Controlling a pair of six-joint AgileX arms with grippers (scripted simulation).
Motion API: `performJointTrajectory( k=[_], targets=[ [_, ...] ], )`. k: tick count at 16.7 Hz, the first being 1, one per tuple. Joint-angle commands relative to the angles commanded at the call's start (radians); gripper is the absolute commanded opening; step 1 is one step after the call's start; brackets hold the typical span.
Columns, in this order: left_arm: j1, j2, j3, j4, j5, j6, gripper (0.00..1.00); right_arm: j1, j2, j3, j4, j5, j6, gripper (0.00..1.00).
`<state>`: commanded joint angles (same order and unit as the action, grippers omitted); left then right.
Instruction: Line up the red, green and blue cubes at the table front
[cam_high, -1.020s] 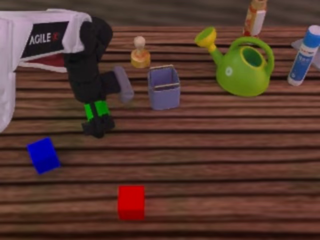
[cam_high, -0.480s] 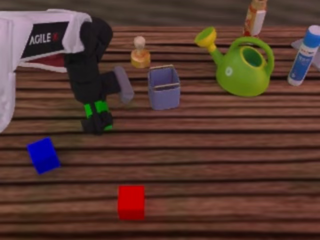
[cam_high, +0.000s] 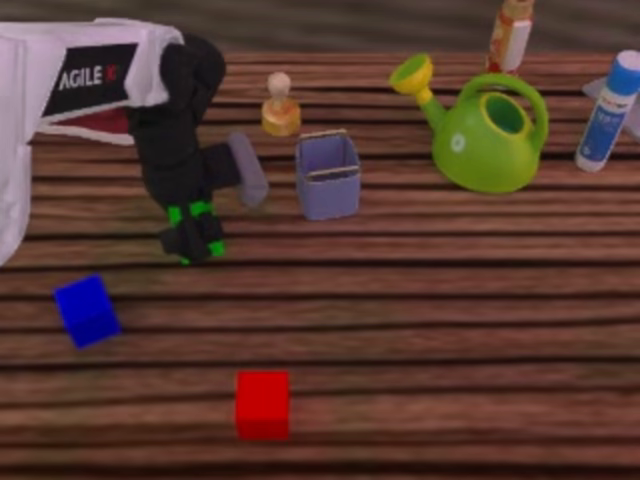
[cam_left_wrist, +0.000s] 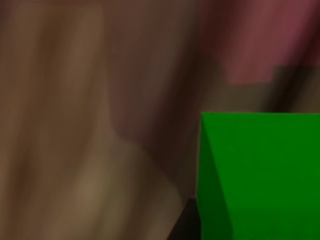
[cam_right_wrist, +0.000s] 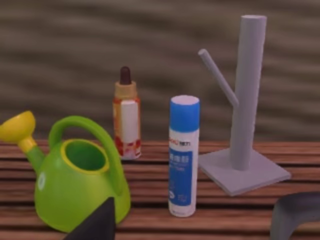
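Bright red plain cube (cam_high: 262, 404): resting on the dark reddish-brown plank counter (cam_high: 450, 330) close to its front edge, somewhat left of centre in the top view, clear of all else.

Deep blue plain cube (cam_high: 87, 310): on the counter farther back and well to the left of the red one, turned slightly askew to the planks.

Bright green plain cube (cam_left_wrist: 260, 175): clenched between the fingers of the left gripper (cam_high: 194, 238), green showing at either side of the black fingers in the top view; the left wrist view shows it close up, filling one corner, with blurred wood grain behind it. The gripper is beyond the blue cube and to its right, on the left half of the counter.

Square lilac cup (cam_high: 327, 176): upright, open top, right of the left arm, mid-depth.

Small yellow-and-cream wooden pawn-like peg (cam_high: 281, 104): just behind the cup.

Green plastic watering can with yellow spout and rim (cam_high: 487, 126): at the right rear.

White tube with blue cap and blue label (cam_high: 606, 112): upright, right of the can.

Grey stand with square base (cam_right_wrist: 243, 125): behind the tube.

Orange dropper bottle (cam_right_wrist: 126, 120): rearmost.

Right gripper: outside the top view; its fingers' state cannot be told.
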<state>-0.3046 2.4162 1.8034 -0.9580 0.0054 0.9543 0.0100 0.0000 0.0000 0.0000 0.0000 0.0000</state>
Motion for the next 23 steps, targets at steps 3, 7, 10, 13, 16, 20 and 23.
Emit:
performJointTrajectory(
  k=[3,7,10,13,16,20,23],
  targets=[
    [0.0,0.0,0.0,0.0,0.0,0.0,0.0,0.0,0.0,0.0,0.0,0.0,0.0,1.0],
    [0.0,0.0,0.0,0.0,0.0,0.0,0.0,0.0,0.0,0.0,0.0,0.0,0.0,1.0],
    [0.002,-0.012,0.015,-0.022,0.001,0.001,0.0,0.0,0.0,0.0,0.0,0.0,0.0,1.0],
    [0.012,-0.044,0.08,-0.125,-0.001,-0.002,0.0,0.0,0.0,0.0,0.0,0.0,0.0,1.0],
    [0.019,-0.078,0.139,-0.22,0.001,-0.002,0.0,0.0,0.0,0.0,0.0,0.0,0.0,1.0],
    [0.014,-0.082,0.144,-0.227,0.0,-0.001,0.0,0.0,0.0,0.0,0.0,0.0,0.0,1.0],
    [-0.024,-0.109,0.112,-0.217,-0.001,-0.019,0.0,0.0,0.0,0.0,0.0,0.0,0.0,1.0]
  ],
)
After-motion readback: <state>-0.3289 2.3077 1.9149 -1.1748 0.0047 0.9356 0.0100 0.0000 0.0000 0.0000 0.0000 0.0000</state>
